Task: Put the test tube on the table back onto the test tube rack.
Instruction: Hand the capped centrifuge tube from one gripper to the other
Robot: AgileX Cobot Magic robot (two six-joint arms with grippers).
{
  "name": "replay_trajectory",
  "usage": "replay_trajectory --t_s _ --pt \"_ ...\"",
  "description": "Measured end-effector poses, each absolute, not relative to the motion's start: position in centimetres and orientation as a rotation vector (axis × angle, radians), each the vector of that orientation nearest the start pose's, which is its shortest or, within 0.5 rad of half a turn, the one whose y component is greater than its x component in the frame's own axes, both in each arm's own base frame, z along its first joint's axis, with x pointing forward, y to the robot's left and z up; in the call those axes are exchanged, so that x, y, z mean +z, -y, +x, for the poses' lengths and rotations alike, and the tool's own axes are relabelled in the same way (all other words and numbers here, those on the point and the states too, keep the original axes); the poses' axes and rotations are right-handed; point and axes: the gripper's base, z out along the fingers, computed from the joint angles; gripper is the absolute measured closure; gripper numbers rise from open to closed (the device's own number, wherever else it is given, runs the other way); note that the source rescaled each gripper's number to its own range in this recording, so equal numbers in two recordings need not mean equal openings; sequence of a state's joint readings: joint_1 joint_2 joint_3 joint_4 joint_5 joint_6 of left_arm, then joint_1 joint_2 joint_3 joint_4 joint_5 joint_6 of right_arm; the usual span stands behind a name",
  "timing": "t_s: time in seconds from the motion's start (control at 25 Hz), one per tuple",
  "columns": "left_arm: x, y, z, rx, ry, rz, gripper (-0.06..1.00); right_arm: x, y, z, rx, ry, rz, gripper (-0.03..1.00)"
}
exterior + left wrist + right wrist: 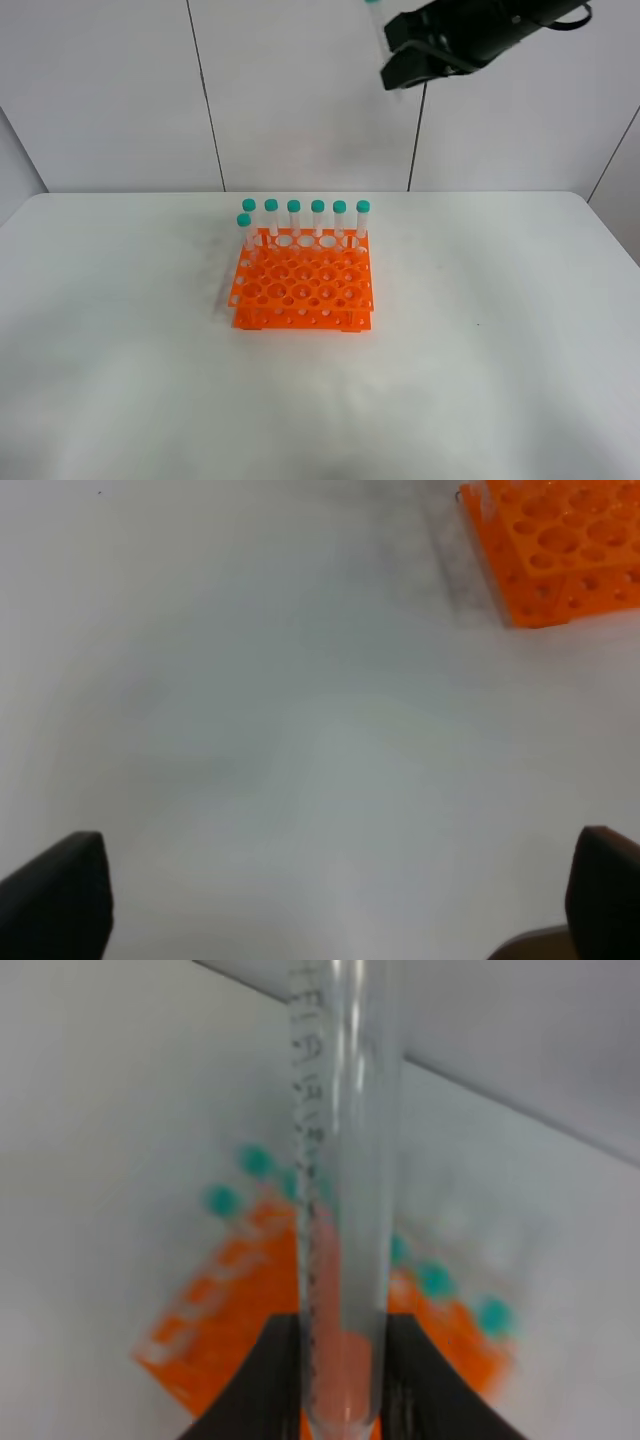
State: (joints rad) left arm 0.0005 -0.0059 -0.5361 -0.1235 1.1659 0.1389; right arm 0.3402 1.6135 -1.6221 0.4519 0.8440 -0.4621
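held the test tube (345,1160) aloft in the right gripper (398,58).
clamped the clear graduated tube between both dark fingers (262,1380), well above the table (500,340) and in front of the white wall (300,90). stood the orange test tube rack (303,285) mid-table with seven teal-capped tubes (317,215): six along the back row, one in the next row at the left end. hung the left gripper (340,880) low over bare table, fingers spread wide, nothing between them, rack corner nearby.
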Motion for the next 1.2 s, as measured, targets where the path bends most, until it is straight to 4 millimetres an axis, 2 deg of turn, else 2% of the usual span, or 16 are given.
replay_trajectory --t_s 0.16,0.28,0.36,0.48,0.64,0.76,0.88,1.12,1.2 --pt "27.9 1.0 -1.5 -0.065 -2.095 0.162 -0.06 40.3 -21.5 30.7 0.512 -1.918 -0.914 0.94" --pt "27.9 1.0 -1.5 -0.065 -2.095 0.162 -0.06 40.7 -25.8 28.4 0.533 -1.707 -0.972 0.94" --pt "27.9 1.0 -1.5 -0.065 -2.095 0.162 -0.06 40.0 -28.1 26.7 0.525 -1.591 -1.012 0.94" --pt "27.9 1.0 -1.5 -0.065 -2.095 0.162 -0.06 37.7 -29.8 25.0 0.528 -1.548 -1.052 0.94" --pt "27.9 1.0 -1.5 -0.065 -2.095 0.162 -0.06 33.2 -29.4 24.6 0.510 -1.638 -1.040 0.94" --pt "27.9 1.0 -1.5 -0.065 -2.095 0.162 -0.06 31.0 -28.3 23.9 0.503 -1.705 -1.029 0.94" --pt "27.9 1.0 -1.5 -0.065 -2.094 0.162 -0.06 30.8 -27.1 23.0 0.491 -1.707 -1.029 0.94" --pt "27.9 1.0 -1.5 -0.065 -2.094 0.162 -0.06 33.0 -25.0 21.0 0.422 -1.592 -1.013 0.94" --pt "27.9 1.0 -1.5 -0.065 -2.093 0.162 -0.06 33.2 -24.6 19.7 0.381 -1.534 -1.040 0.94"
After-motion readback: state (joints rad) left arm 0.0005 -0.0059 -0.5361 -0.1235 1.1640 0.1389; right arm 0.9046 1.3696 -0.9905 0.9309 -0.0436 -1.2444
